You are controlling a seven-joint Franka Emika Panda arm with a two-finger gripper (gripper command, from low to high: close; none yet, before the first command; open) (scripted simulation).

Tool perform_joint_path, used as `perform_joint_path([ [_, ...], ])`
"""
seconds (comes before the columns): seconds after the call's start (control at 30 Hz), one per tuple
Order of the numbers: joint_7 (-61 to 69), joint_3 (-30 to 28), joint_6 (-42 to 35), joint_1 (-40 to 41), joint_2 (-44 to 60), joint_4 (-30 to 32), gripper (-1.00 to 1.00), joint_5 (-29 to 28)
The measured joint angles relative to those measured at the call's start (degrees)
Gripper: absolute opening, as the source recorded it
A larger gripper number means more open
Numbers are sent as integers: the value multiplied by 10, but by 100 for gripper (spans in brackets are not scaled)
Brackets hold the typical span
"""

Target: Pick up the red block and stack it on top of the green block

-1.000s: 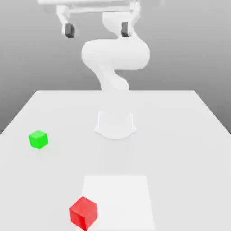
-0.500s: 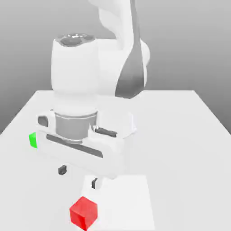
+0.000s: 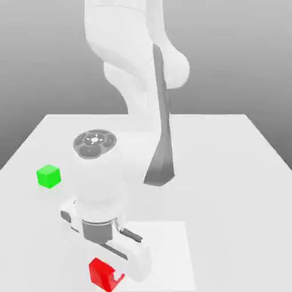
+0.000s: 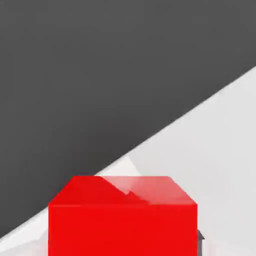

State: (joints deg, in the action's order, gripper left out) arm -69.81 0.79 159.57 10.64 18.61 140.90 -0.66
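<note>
The red block (image 3: 100, 275) sits near the table's front edge, at the corner of a paler square patch. My gripper (image 3: 107, 267) has come straight down onto it, and the white hand covers the block's upper right part. In the hand view the red block (image 4: 122, 215) is very close, with its top face and one side face showing. The green block (image 3: 48, 176) rests on the table toward the exterior view's left, farther back and well apart from the arm.
The white table (image 3: 239, 188) stretches wide to the exterior view's right. A paler square patch (image 3: 165, 251) lies beside the red block. My arm's links (image 3: 142, 85) rise behind the hand, over the middle of the table.
The hand has dropped from high above the table to the red block and now covers part of it. The green block, half hidden a moment ago, shows fully again. Neither block has moved.
</note>
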Motion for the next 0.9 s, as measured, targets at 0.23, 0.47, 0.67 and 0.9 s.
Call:
perform_joint_path([
  [0.23,-22,-79,-59,63,-128,69,-100,-33],
  [0.47,-71,-166,-67,259,-252,182,-100,-106],
  [0.67,-95,-246,-65,386,-343,273,-100,-142],
  [0.9,-27,-276,62,351,-221,280,-100,-42],
])
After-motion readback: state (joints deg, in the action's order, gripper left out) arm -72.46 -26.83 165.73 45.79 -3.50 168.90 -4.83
